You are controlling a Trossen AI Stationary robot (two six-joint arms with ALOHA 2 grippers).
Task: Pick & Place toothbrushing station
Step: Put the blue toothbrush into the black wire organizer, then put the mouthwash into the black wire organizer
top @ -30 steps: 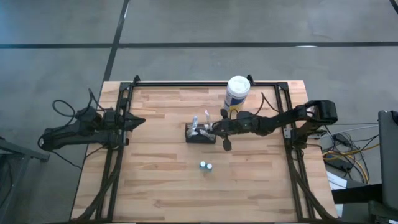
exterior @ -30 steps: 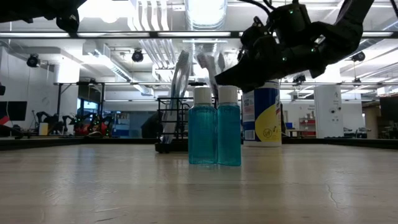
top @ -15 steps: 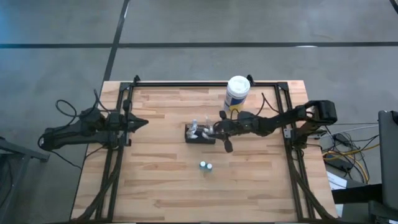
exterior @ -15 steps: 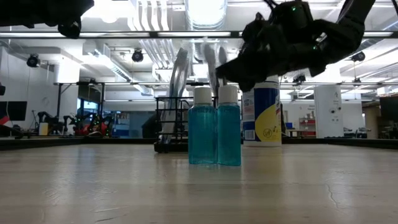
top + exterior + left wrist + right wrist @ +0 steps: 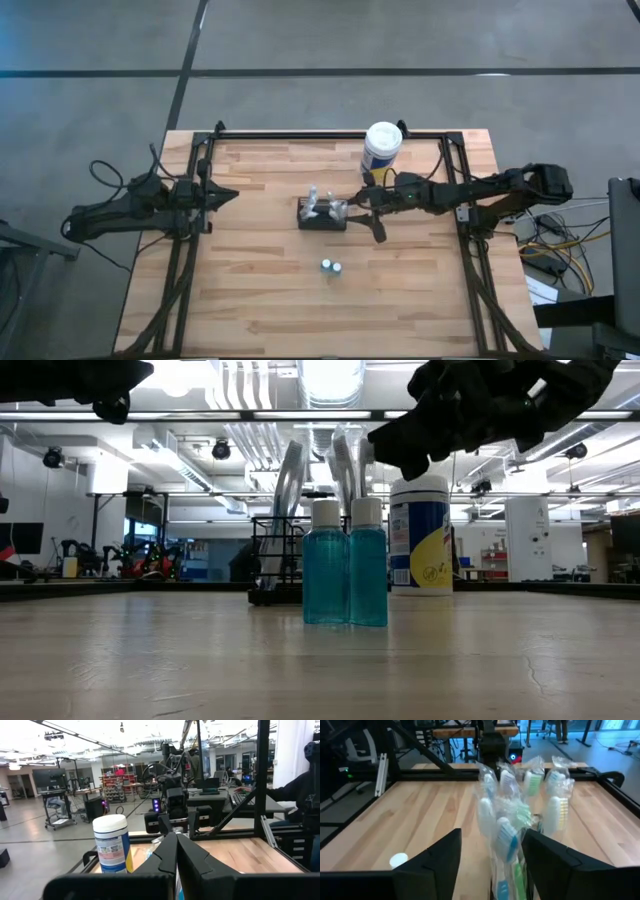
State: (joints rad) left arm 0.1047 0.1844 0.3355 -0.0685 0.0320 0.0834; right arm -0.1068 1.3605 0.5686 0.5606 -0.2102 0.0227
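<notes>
My right hand (image 5: 368, 203) hangs released, fingers spread, just beside the small black mesh caddy (image 5: 322, 217) standing mid-surface, wrapped toothbrushes (image 5: 512, 815) upright inside it. My left hand (image 5: 222, 196) waits clenched, well apart.

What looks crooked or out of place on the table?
Nothing stands out. The black caddy sits flat with wrapped toothbrushes upright inside, and the two blue bottles and white canister stand upright.
</notes>
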